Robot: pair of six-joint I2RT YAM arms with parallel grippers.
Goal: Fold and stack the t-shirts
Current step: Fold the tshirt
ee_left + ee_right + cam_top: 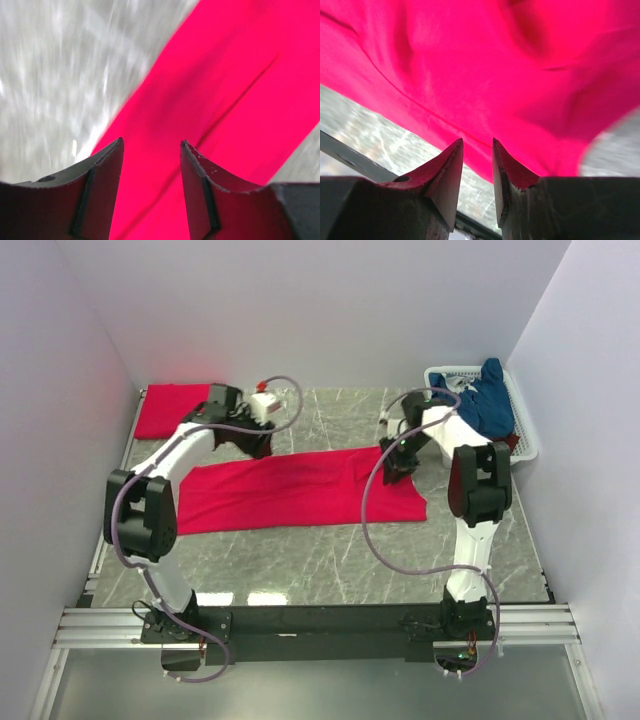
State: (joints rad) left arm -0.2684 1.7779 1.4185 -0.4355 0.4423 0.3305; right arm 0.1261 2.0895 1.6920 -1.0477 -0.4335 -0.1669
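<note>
Only my right gripper is down at the cloth right now. My left gripper (257, 445) (151, 165) hovers at the far edge of the bright red t-shirt (300, 490) (240, 75), fingers spread wide with nothing between them, only red cloth and grey table (330, 570) below. My right gripper (397, 472) (477, 160) sits over the shirt's right end (495, 65), fingers parted by a narrow gap and gripping nothing; the hem runs just past the tips. The shirt lies in a long band across the middle of the table, left to right. At the far left corner a folded red t-shirt (170, 410) lies flat. Far right, the navy blue t-shirt (490, 400) is heaped in a white basket (527, 435).
</note>
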